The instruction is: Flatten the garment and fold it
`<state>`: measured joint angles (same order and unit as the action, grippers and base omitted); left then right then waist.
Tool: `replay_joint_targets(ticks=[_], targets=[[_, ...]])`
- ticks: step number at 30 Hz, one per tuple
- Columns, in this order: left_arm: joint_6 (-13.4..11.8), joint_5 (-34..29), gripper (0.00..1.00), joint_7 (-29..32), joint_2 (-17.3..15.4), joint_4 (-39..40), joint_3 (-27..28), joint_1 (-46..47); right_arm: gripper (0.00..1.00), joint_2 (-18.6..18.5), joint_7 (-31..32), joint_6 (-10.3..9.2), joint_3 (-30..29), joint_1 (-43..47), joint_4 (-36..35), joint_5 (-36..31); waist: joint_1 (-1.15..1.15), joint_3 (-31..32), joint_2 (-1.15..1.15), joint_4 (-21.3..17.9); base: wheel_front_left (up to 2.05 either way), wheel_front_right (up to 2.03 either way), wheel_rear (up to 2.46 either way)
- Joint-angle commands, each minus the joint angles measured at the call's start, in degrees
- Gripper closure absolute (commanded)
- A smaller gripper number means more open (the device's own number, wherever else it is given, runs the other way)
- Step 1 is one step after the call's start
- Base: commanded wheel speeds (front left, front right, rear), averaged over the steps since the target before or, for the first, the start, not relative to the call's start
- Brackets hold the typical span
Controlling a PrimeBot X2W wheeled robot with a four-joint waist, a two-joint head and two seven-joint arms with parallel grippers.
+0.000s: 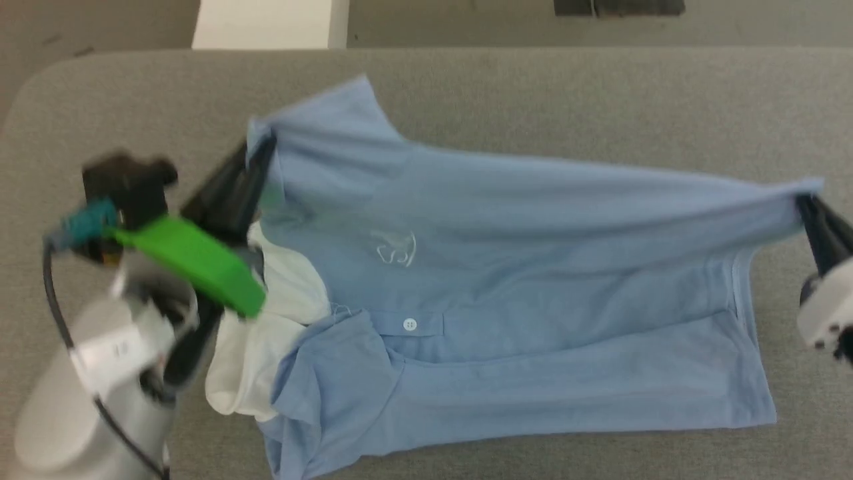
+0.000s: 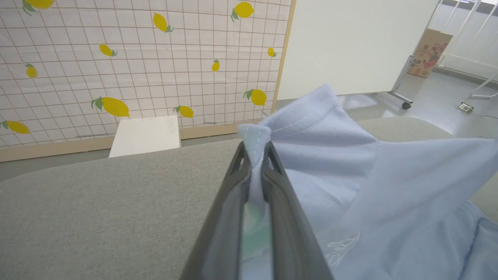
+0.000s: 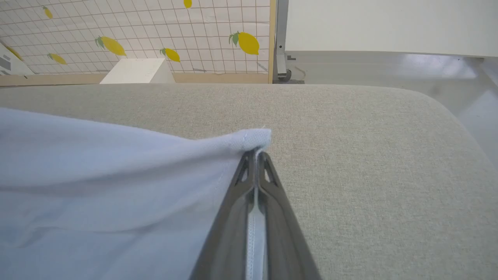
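One big grey padded table (image 1: 533,100) takes up most of the scene, w/ the garment (image 1: 533,267) spread sideways across its middle, neck end to the robot's left, hem end to its right. The step in hand looks like a lengthwise fold, not flattening any more: the far edge is pulled taut between both arms, raised a bit off the table by the look of the wrist views, while the near half lies on the cloth top. The left gripper (image 1: 260,150) is clamped narrow on the shoulder/sleeve edge at the far left corner, fabric pinched up between its fingers. The right gripper (image 1: 803,200) is pinched tight on the far hem corner, approx. at the table's right side. Next move, I'd say: keep the tension, lower both ends together, lay that far edge over onto the near half, then let go. The light blue knit is mostly smooth through the body, w/ long stretch creases running left to right. The neck end is messy: the white collar (image 1: 280,293) is bunched and turned out, and the near sleeve (image 1: 326,373) is folded over. The small white script logo (image 1: 396,248) sits mid-chest, w/ one white button (image 1: 410,325) on the placket just nearer the robot.
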<state>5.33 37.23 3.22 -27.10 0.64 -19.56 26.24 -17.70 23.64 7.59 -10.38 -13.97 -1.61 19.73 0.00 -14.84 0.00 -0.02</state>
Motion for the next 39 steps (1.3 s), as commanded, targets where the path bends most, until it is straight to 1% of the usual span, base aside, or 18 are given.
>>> replay_joint_targets(ticks=[1,4,8,12,16,19,21,23,26,31,32,33,34,35,39], targets=[[-1.1,0.5,1.00,-0.6,-0.5,2.0,0.4,-3.6,1.00,1.2,-0.4,-0.10,-1.1,2.6,-1.3,0.7,0.00,2.7,0.00,0.8,0.00,0.00,0.00],[-3.5,2.4,1.00,-1.8,-0.2,6.3,1.8,-10.8,1.00,3.5,-0.4,-0.10,-3.4,7.9,-4.3,1.3,0.00,3.7,0.00,1.1,0.00,0.00,0.00],[-6.1,5.1,1.00,-2.2,-0.3,10.1,3.3,-20.0,1.00,6.9,-0.1,-0.10,-5.4,13.9,-6.2,2.0,0.00,4.7,0.00,1.1,0.00,0.00,0.00],[-7.3,8.6,1.00,-1.6,-0.1,12.2,4.1,-27.4,1.00,9.9,0.4,-0.10,-6.7,18.8,-5.9,2.5,0.00,5.4,0.00,1.2,0.00,0.00,0.00],[-8.0,10.7,1.00,0.5,-0.1,11.5,3.1,-31.9,1.00,10.8,2.2,-0.10,-6.2,22.1,-4.2,2.0,0.00,5.7,0.00,1.2,0.00,0.00,0.00],[-7.9,11.3,1.00,2.1,-0.2,8.9,2.0,-32.6,1.00,10.8,3.2,-0.10,-5.3,22.7,-2.5,1.4,0.00,5.9,0.00,1.2,0.00,0.00,0.00],[-7.9,11.9,1.00,3.3,0.2,6.3,1.3,-32.0,1.00,10.6,3.6,-0.10,-4.7,22.4,-0.9,0.9,0.00,6.0,0.00,1.2,0.00,0.00,0.00],[-7.7,11.5,1.00,5.1,0.0,3.2,0.0,-31.0,1.00,10.5,4.1,-0.10,-4.4,21.6,1.0,0.5,0.00,6.0,0.00,1.1,0.00,0.00,0.00],[-7.0,11.6,1.00,7.4,0.5,-1.2,-1.8,-28.7,1.00,9.8,4.5,-0.10,-3.2,20.0,3.9,-0.2,0.00,5.8,0.00,0.9,0.00,0.00,0.00],[-6.2,11.5,1.00,8.3,2.1,-6.3,-3.0,-24.9,1.00,9.3,3.5,-0.10,-1.8,17.2,8.3,-0.7,0.00,5.3,0.00,0.5,0.00,0.00,0.00],[-6.2,11.5,1.00,8.2,2.3,-7.0,-3.1,-24.4,0.92,9.3,3.3,-0.10,-1.6,16.8,9.0,-0.8,0.00,5.2,0.00,0.4,0.00,0.00,0.00],[-6.1,11.2,0.78,8.0,2.4,-7.7,-3.2,-23.9,0.69,9.3,3.0,-0.10,-1.5,16.3,9.8,-0.6,0.00,5.0,0.00,0.3,0.00,0.00,0.00],[-6.0,10.9,0.56,7.7,2.6,-8.1,-3.4,-23.5,0.55,9.3,3.0,-0.10,-1.4,16.0,10.5,-0.5,0.00,5.0,0.00,0.3,0.00,0.00,0.00],[-6.1,10.9,0.00,7.1,3.0,-8.3,-3.2,-23.1,0.00,9.3,3.1,-0.10,-1.2,15.7,11.1,-0.3,0.00,4.9,0.00,0.3,0.00,0.00,0.00],[-6.8,11.2,0.00,4.6,3.6,-6.4,-1.6,-23.3,0.00,9.8,5.2,-0.10,-2.4,15.2,9.9,2.6,0.00,4.9,0.00,0.2,0.00,0.00,0.00]])
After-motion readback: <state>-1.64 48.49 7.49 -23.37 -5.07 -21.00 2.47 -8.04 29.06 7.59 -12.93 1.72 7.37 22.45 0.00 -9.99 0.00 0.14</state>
